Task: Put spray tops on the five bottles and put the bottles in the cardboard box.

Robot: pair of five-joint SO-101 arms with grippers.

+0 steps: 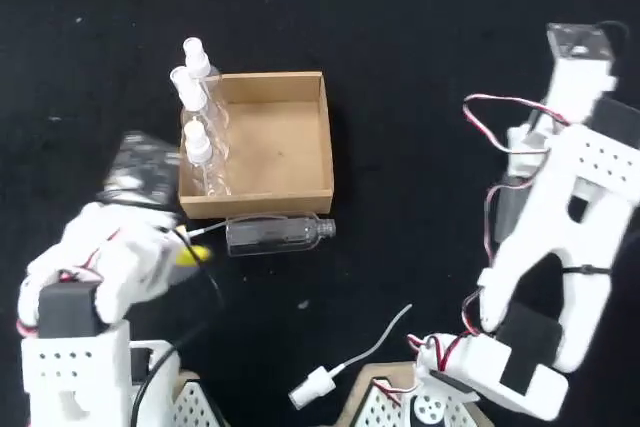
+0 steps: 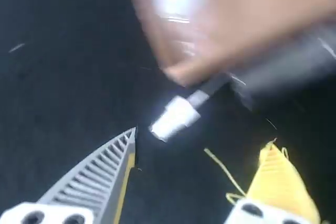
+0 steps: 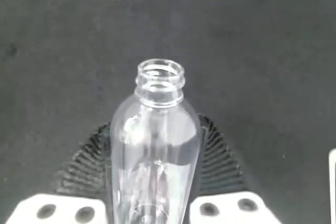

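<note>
"While the right claw (image 3: 155, 127) is clamped on an uncapped bottle (image 3: 155, 145), where are the others?"

"Three capped bottles (image 1: 198, 145) stand in the cardboard box (image 1: 280, 147), along its left wall. One bare bottle (image 1: 275, 234) lies just before the box. The left claw (image 2: 201, 140), fingers apart, is near its base. A spray top (image 1: 318, 385) lies by the front edge of the counter (image 1: 400, 97)."
</note>
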